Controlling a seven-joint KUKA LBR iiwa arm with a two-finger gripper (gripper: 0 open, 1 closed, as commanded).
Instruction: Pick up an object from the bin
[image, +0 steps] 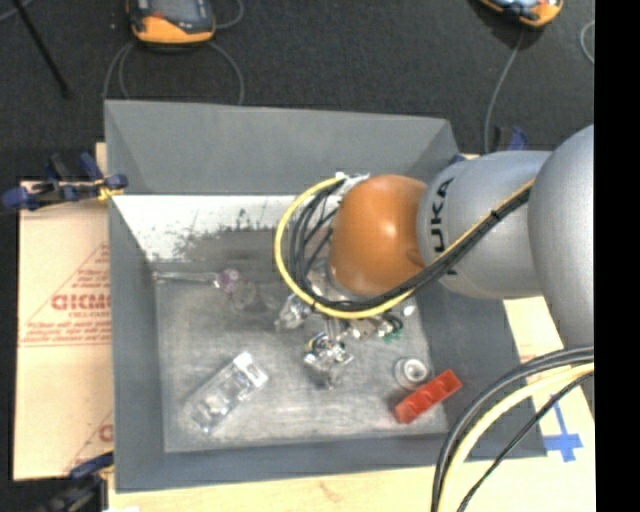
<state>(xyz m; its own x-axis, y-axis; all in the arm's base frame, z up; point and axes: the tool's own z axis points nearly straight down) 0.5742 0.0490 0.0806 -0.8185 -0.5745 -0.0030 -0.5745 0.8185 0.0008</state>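
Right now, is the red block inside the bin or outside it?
Inside. The red block lies on the floor of the bin, near its lower right corner, beside a small round grey thing.

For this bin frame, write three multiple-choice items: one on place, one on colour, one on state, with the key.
1. Where in the view does the red block lie in the bin? A upper left; B lower right; C centre.
2. What colour is the wrist cover? A orange; B blue; C green.
3. The clear packet is: A leaning on the rim; B on the red block; C flat on the floor, apart from the gripper.
Key: 1 B, beside the round cap; 2 A, an orange dome above the gripper; 3 C, bare floor lies between them.
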